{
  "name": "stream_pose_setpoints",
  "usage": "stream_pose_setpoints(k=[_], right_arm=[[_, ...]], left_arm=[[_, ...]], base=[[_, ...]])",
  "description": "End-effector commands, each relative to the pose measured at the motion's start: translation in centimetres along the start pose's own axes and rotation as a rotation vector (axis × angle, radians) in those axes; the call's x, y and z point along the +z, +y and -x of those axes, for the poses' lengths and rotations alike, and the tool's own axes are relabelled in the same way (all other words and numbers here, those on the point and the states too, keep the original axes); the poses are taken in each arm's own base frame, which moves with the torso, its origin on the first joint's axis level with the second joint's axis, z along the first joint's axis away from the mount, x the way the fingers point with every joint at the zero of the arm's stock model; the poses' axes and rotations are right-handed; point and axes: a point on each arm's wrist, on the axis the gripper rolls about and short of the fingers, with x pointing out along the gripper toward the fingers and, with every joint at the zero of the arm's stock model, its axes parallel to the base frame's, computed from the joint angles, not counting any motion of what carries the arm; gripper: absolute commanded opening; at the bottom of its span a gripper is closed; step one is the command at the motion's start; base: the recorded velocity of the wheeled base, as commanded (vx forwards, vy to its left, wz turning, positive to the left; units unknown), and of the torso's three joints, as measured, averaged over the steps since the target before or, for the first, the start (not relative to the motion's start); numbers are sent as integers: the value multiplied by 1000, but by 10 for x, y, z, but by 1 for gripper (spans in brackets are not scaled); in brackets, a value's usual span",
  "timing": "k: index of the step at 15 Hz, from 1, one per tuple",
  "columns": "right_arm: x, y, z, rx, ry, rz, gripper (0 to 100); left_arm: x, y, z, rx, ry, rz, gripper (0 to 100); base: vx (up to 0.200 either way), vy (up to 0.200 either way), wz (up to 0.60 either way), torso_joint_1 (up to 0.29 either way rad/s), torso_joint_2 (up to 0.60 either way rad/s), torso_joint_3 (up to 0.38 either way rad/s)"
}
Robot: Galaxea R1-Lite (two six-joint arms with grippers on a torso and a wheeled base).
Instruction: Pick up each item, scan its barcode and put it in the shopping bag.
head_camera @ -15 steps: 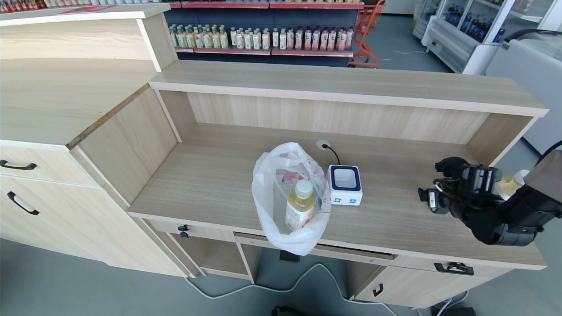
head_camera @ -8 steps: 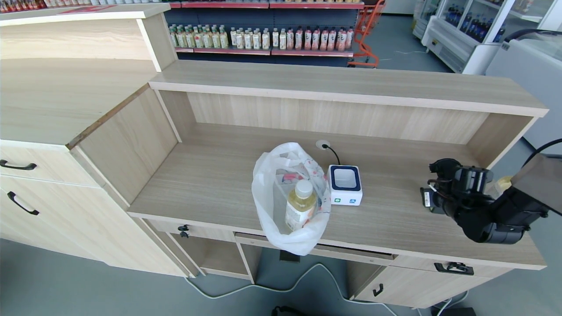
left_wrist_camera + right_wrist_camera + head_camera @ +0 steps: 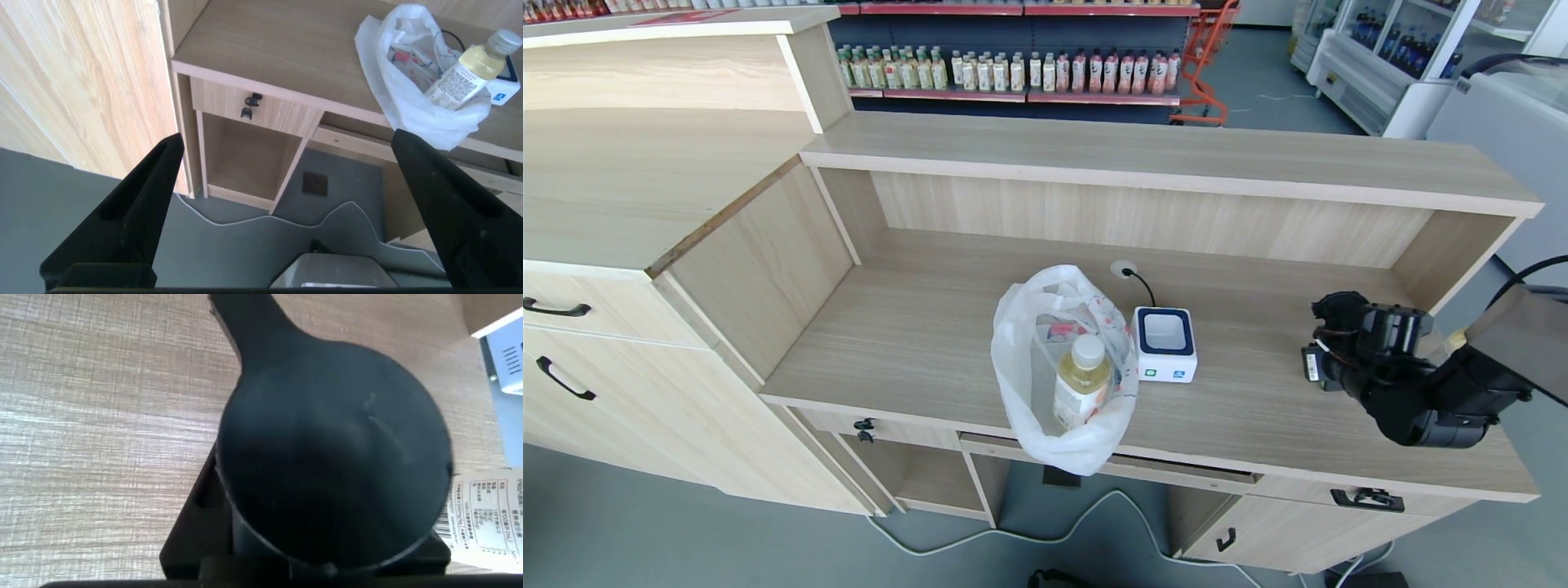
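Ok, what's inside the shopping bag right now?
A pale yellow bottle stands upright in the shopping bag, a red-and-white item behind it; the bag's folds hide anything lower down.

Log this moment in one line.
bag: on counter, bottle inside | scanner: beside bag | left pincer: open | right arm: over counter

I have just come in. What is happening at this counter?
A robot is working a shop checkout. On the wooden counter, a shopping bag stands at the front edge with a bottle inside it, and the scanner sits beside the bag. The right gripper is above the counter's right end, apart from both. The left gripper is open, held above counter height in front of the counter.
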Motion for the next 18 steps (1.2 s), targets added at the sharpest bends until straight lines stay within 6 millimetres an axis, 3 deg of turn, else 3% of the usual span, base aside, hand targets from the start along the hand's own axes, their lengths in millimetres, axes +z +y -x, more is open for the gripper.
stream_pose_setpoints(k=[1, 2, 3, 4, 7, 9, 10, 13, 15, 18], right_arm=[[19, -15, 17, -26, -39, 55, 0], [32, -25, 38, -38, -58, 108, 0], [33, -27, 41, -38, -59, 116, 0], [51, -46, 98, -51, -89, 202, 0], [41, -60, 202, -40, -120, 481, 0], [52, -65, 227, 40, -272, 614, 0], [62, -60, 244, 163, -450, 733, 0], [76, -45, 265, 314, -844, 1051, 0], [86, -39, 279, 241, -1044, 1262, 0], [93, -9, 301, 184, -1326, 1484, 0]], left_arm=[[0, 0, 0, 0, 0, 0, 100], [0, 0, 0, 0, 0, 0, 100], [0, 0, 0, 1, -1, 0, 100], [0, 0, 0, 0, 0, 1, 100], [0, 0, 0, 0, 0, 0, 100], [0, 0, 0, 0, 0, 0, 100], [0, 0, 0, 0, 0, 0, 100], [0, 0, 0, 0, 0, 0, 100], [0, 0, 0, 1, -1, 0, 100], [0, 0, 0, 0, 0, 0, 100]], base=[[0, 0, 0, 0, 0, 0], [0, 0, 0, 0, 0, 0], [0, 0, 0, 0, 0, 0], [0, 0, 0, 0, 0, 0], [0, 0, 0, 0, 0, 0], [0, 0, 0, 0, 0, 0], [0, 0, 0, 0, 0, 0], [0, 0, 0, 0, 0, 0], [0, 0, 0, 0, 0, 0], [0, 0, 0, 0, 0, 0]])
